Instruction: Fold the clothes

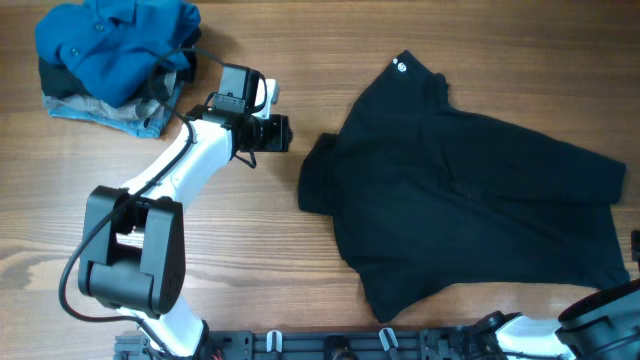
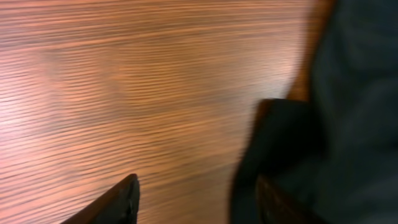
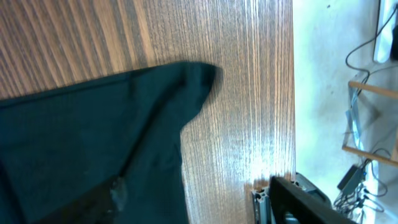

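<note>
My left pincer point(image 2: 196, 202) is open wide and holds nothing. One finger point(image 2: 121, 199) hangs over the bare table point(image 2: 124, 93); the other blurs into dark cloth, so I can't tell if it touches. Of my right pincer point(image 3: 298, 202) I see both fingers, wide open. One black T-shirt point(image 1: 470, 190) lies spread out on the right. Far left sits one pile, with one blue shirt point(image 1: 115, 45) on black and denim pieces point(image 1: 110, 115).
</note>
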Action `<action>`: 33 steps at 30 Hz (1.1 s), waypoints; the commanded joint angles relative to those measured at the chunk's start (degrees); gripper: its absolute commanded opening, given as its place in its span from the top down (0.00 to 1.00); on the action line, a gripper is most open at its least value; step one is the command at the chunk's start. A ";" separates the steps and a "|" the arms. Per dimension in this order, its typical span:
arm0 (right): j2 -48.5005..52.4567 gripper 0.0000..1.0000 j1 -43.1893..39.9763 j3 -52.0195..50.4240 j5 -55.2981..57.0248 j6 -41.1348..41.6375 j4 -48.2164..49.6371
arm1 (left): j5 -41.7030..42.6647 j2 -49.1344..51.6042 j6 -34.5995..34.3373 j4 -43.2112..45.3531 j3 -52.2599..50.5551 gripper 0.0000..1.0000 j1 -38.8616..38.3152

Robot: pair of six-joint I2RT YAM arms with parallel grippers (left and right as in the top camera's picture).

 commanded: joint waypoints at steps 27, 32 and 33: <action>-0.33 0.32 12.37 0.76 -51.89 -34.80 9.14 | -23.67 13.11 -8.50 -3.65 -0.46 0.96 -5.31; -0.33 0.32 12.52 0.74 -51.67 -34.75 8.11 | -27.61 12.83 -10.64 -6.56 -0.02 0.96 4.28; -0.31 0.33 12.83 0.74 -51.65 -34.80 8.07 | -27.34 12.50 -10.47 -7.28 0.46 0.96 6.21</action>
